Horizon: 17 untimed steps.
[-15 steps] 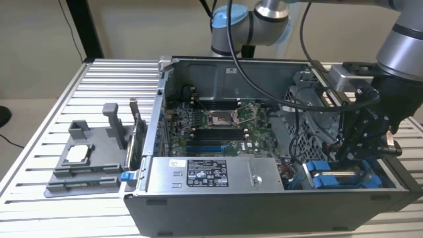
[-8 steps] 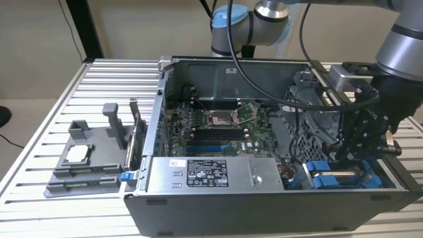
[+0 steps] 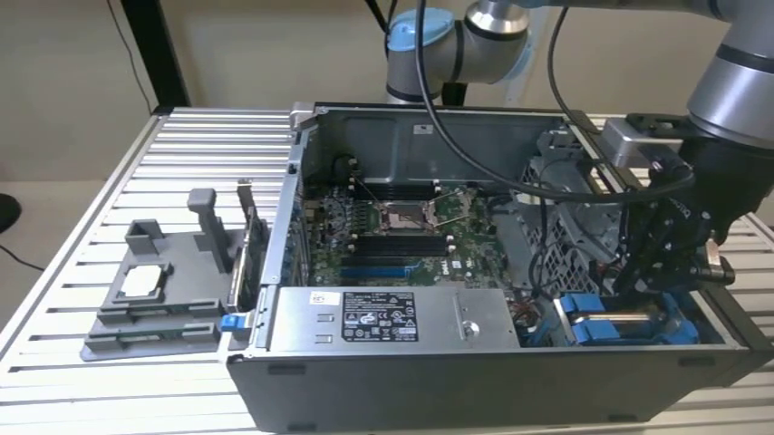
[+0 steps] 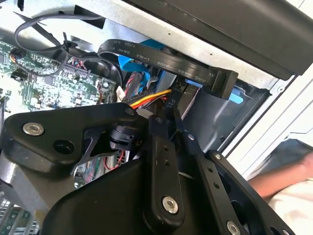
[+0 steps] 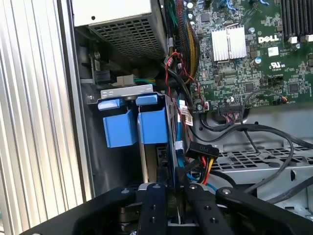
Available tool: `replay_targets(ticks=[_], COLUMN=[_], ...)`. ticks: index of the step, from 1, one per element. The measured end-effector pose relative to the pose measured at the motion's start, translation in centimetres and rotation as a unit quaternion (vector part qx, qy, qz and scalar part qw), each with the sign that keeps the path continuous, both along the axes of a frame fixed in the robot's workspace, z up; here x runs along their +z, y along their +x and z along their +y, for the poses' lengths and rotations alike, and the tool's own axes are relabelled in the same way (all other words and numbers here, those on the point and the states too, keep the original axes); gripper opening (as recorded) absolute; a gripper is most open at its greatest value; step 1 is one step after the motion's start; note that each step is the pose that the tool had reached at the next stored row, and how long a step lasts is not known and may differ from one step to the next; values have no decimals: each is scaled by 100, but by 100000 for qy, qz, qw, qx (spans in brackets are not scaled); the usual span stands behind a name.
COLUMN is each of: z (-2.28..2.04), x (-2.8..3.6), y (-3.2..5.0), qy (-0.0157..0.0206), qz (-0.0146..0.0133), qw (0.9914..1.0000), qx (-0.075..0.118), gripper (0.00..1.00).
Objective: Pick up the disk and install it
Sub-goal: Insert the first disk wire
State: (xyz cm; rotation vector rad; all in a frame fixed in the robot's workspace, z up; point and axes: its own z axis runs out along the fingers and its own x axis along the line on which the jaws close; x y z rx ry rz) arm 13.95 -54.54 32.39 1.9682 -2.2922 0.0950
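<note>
The gripper (image 5: pixel 173 190) is closed beside the disk (image 5: pixel 151 126), which stands in its blue frame in the drive bay of the open computer case (image 3: pixel 362 394), beside the motherboard (image 3: pixel 387 227).

Robotics lab: robot arm (image 3: pixel 735 86), opened computer case (image 3: pixel 484 394).

Blue-framed disk (image 5: pixel 152 128) in bay (image 5: pixel 95 161), hand (image 5: pixel 173 190) close

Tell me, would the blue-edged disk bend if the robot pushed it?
Probably not: the disk looks like flat metal in a blue plastic frame, so likely stiff. Metal suggests it is heavyish for its size. Standing on edge inside the computer case, it probably cannot tip far.
</note>
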Motion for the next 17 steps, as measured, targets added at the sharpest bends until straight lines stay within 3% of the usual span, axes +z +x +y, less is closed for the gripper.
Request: replay_targets(ticks=[1, 4, 10, 15, 16, 17], z=[0, 1, 0, 1, 0, 1], x=[-1, 17, 174, 246, 245, 245], y=[1, 0, 0, 0, 0, 0], qy=[8, 135, 10, 4, 20, 21], qz=[-1, 19, 145, 158, 157, 158], qw=[100000, 100000, 100000, 100000, 100000, 100000], qx=[4, 1, 0, 1, 2, 2], gripper=[100, 100, 100, 100, 0, 0])
